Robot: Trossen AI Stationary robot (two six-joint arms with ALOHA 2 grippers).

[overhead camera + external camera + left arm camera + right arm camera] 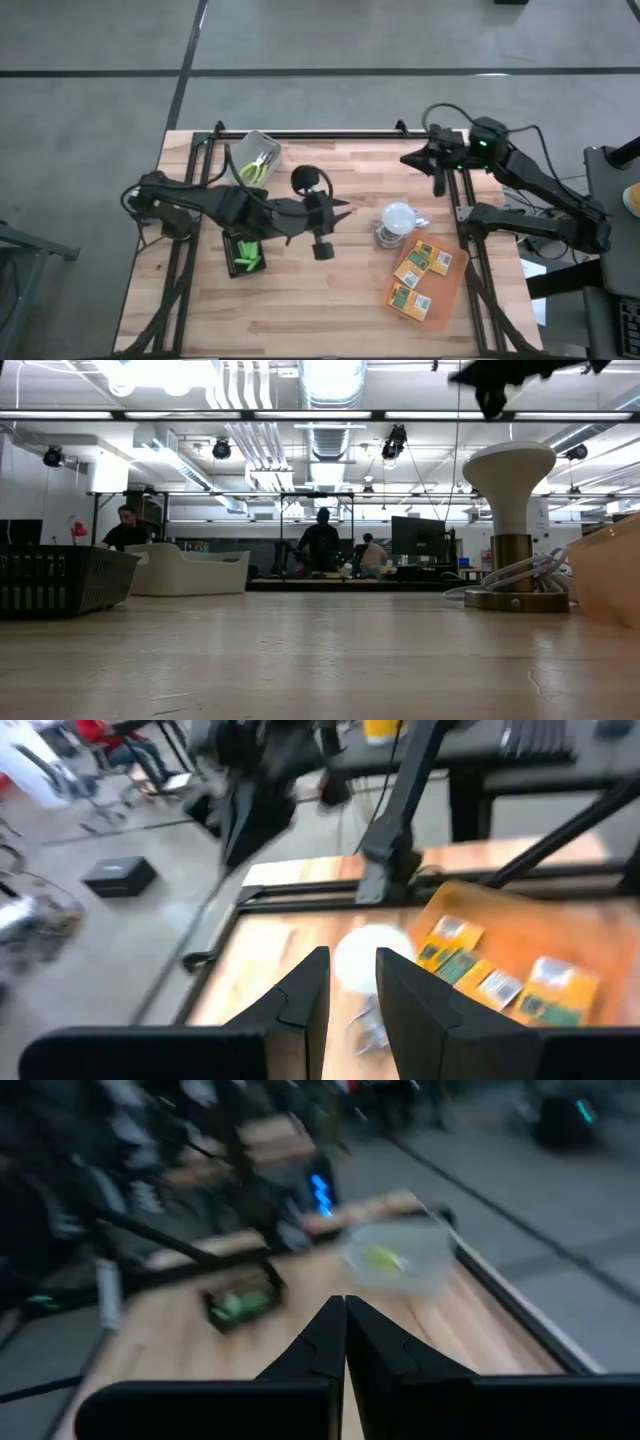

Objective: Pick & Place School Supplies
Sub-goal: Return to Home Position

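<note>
Green sticks [248, 258] sit in black tray [226, 255], pliers [258, 168] in clear tub [264, 143] behind it. Left gripper [341, 208] mid-table, fingers slightly apart, empty, pointing right at white dome [398, 216]. Boxes [430, 258] lie in front of it on orange sheet [450, 290], long axes skewed to the table edge. Right gripper [408, 158] at far rail, fingers together, empty. Looks like nothing needs picking; both arms only need to retract. Box labels unreadable.

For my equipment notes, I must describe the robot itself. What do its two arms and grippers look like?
Both arms are black, built of slim jointed segments. The left arm ends in a left gripper with two dark, pointed fingers; the right gripper has the same. The right arm shows a small green light, and black cables run beside it.
</note>
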